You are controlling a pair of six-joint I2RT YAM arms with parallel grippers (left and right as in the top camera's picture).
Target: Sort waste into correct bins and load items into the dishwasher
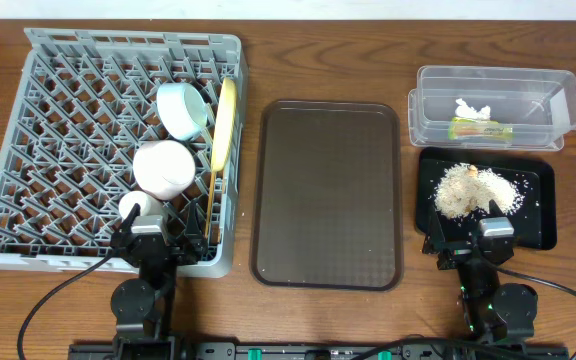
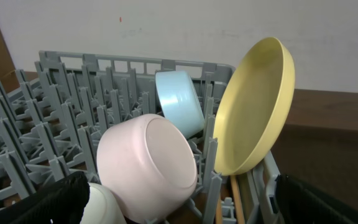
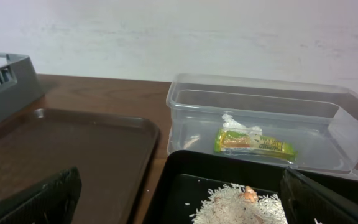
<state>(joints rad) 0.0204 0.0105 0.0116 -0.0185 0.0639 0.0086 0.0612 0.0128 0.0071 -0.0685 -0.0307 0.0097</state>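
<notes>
4 glossy dishes overhead in grey lattice rack (image 1: 68,120): pink bowl (image 1: 163,165), blue bowl (image 1: 181,108), white cup, yellow plate (image 1: 225,120) upright at 3 o'clock. Left wrist: left gripper (image 2: 179,202) jaws apart. Right wrist: right gripper (image 3: 182,199) jaws apart, grainy rice (image 3: 238,202) on black tray (image 3: 171,185), wrapper (image 3: 253,143) in clear tub (image 3: 191,99).

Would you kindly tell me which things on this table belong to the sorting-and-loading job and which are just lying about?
Part of the job: grey dish rack, yellow plate, blue bowl, pink bowl, white cup, chopsticks, clear tub, tissue, snack wrapper, black tray, rice scraps, brown serving tray.

Lying about: nothing.
</notes>
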